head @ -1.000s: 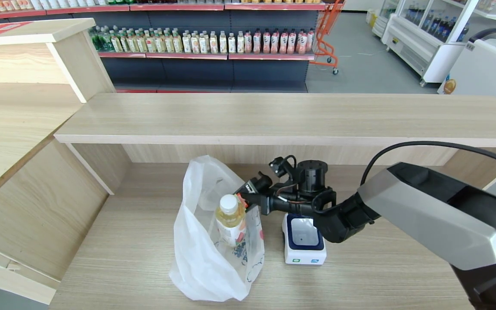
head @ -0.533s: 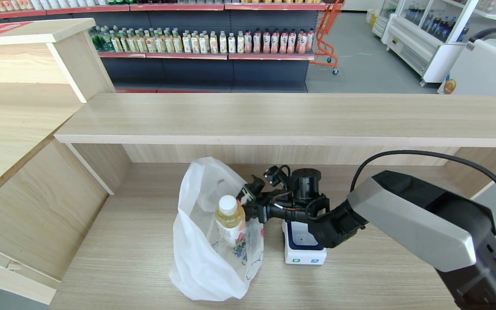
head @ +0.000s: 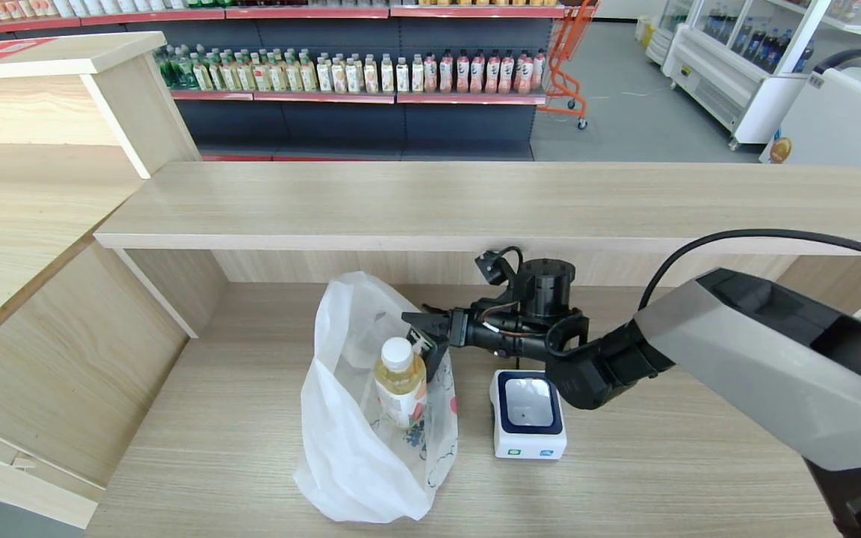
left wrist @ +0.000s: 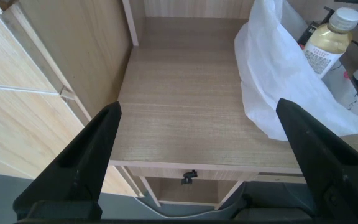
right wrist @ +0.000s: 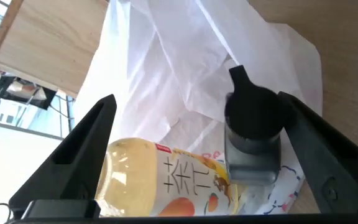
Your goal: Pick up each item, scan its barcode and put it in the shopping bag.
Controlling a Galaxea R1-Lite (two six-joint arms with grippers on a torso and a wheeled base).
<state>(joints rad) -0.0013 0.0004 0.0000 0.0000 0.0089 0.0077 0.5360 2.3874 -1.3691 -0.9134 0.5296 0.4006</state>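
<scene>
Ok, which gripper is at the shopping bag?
The right gripper, open beside the bottle standing in the shopping bag. The left gripper hangs open by the counter edge.

Bold dark characters on the bottle (right wrist: 166, 180) label — faint blue print on the shopping bag (right wrist: 179, 68)

A wooden counter (head: 475, 202) fronts stocked shelves (head: 326, 96), grey floor (head: 625, 112) and coolers (head: 744, 67).
</scene>
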